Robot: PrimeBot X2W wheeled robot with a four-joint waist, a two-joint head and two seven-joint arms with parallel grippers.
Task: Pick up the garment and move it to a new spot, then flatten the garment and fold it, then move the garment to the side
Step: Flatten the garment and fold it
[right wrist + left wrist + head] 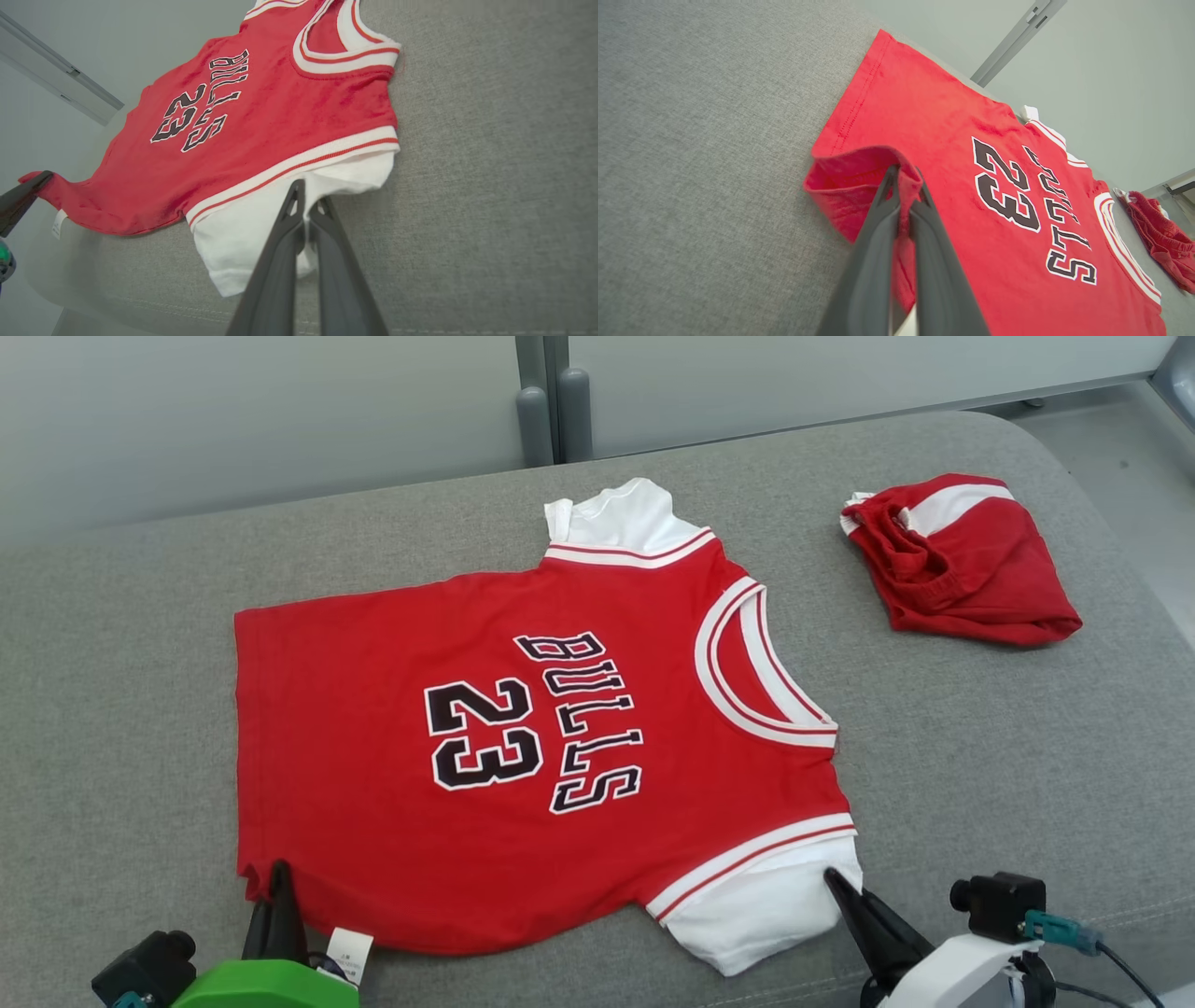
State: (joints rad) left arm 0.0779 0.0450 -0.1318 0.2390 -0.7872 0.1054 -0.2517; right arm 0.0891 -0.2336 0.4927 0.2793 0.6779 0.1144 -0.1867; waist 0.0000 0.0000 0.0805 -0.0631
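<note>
The red jersey (pixel 523 737) is spread lettering-side up on the grey cushion (pixel 980 756), with the hem toward the left and the collar toward the right. Its near edge is gripped at both ends. The left gripper (pixel 277 882) is closed tight on the near hem corner (pixel 850 172), which is raised into a small fold. The right gripper (pixel 834 882) is pinched flat on the white sleeve (pixel 766 915). This two-point hold is judged to suit the fold, since the near edge could be carried over the far one without sagging in the middle. The cloth is seen to be a soft, slightly fuzzy knit, trimmed with white-and-red bands at collar and armholes and marked with black lettering outlined in white. The cushion is covered in a coarse woven fabric. A second red garment (pixel 962 565) is seen bunched well apart at the far right.
</note>
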